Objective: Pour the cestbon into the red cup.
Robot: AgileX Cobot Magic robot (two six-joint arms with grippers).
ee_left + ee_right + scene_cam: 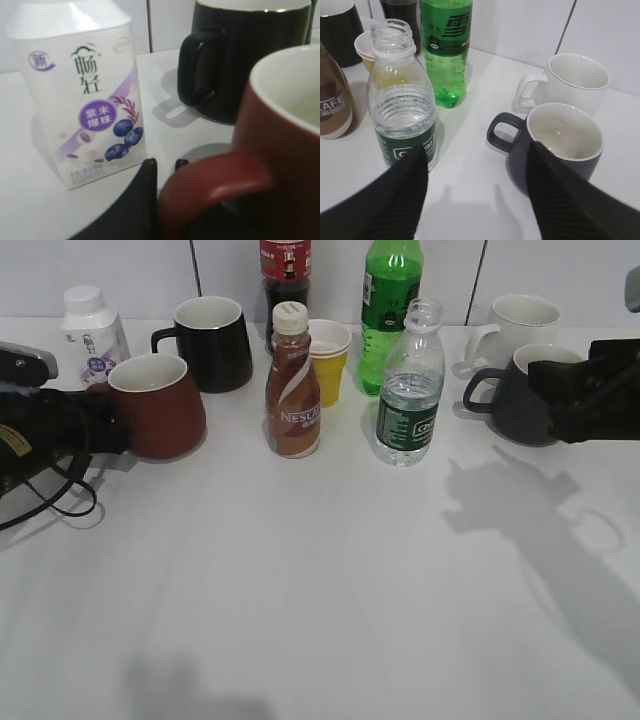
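Left end effector (pixel 165 167) at red cup (pixel 158 405) handle, table-left edge.

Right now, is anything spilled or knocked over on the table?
No, nothing stands out. Every bottle and mug is upright and the table looks dry. The water bottle has no cap, but it stands straight with its water inside. The left tool sits at the red cup's handle.

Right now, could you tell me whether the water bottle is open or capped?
Open. The cestbon stands upright with a bare threaded neck and no cap; the right wrist view looks straight at its uncovered mouth.
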